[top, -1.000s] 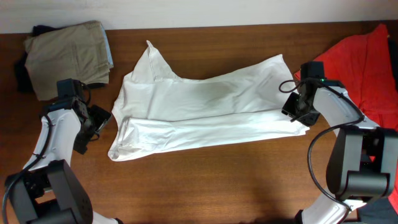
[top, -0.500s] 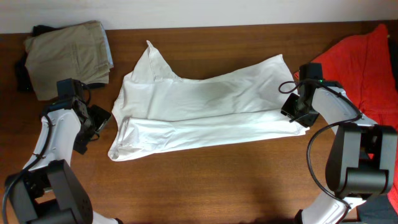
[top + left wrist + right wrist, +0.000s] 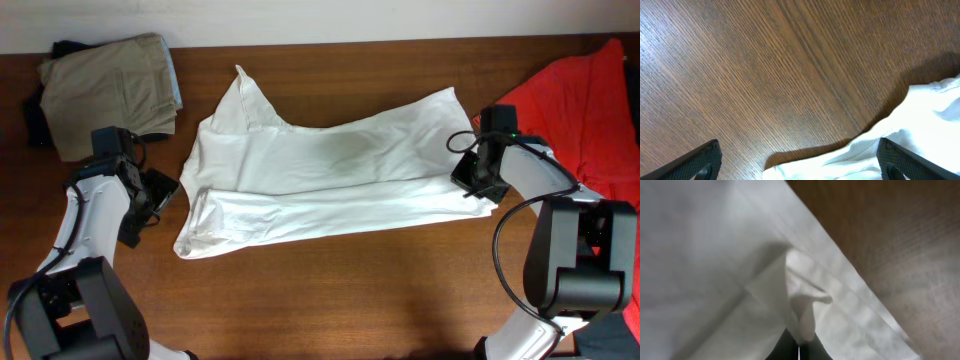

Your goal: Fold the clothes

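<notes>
The white shirt (image 3: 320, 170) lies spread across the middle of the table, partly folded lengthwise. My right gripper (image 3: 476, 182) is at the shirt's right edge. In the right wrist view the gripper (image 3: 800, 349) is shut on a pinched-up fold of the white fabric (image 3: 801, 300). My left gripper (image 3: 158, 192) hovers beside the shirt's left end, open. In the left wrist view its fingers (image 3: 702, 161) stand wide apart with a corner of the shirt (image 3: 865, 150) lying on the table between them, not gripped.
A folded khaki garment (image 3: 110, 88) lies at the back left with a dark one (image 3: 35, 118) under its edge. A red garment (image 3: 590, 105) is heaped at the right edge. Bare wooden table (image 3: 330, 290) stretches in front of the shirt.
My right gripper has shifted slightly left onto the shirt's right edge and shut on a fold of it. The left arm has not moved.
</notes>
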`<control>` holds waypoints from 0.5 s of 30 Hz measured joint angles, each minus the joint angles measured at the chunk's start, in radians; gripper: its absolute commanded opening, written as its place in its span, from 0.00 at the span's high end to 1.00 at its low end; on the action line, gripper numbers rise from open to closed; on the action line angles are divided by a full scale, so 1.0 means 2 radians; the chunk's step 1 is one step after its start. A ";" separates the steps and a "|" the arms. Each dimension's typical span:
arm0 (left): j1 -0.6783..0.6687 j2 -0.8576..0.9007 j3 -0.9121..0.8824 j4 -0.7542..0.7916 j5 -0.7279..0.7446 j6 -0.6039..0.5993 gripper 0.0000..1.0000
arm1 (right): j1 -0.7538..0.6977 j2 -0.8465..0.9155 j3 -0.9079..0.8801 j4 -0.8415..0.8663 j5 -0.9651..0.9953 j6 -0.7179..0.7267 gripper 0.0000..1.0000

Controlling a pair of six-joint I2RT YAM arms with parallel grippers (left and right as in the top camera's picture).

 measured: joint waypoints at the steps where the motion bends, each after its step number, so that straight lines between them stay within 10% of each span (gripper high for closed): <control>1: 0.000 0.000 0.000 0.000 0.000 0.000 0.01 | 0.000 0.000 0.000 0.008 0.000 0.000 0.96; 9: 0.000 0.000 0.000 0.000 0.001 0.000 0.01 | 0.000 0.001 0.026 0.058 -0.004 -0.001 0.94; 15: 0.000 0.000 0.000 0.000 0.001 0.001 0.01 | 0.000 0.001 0.031 0.105 -0.004 -0.002 0.30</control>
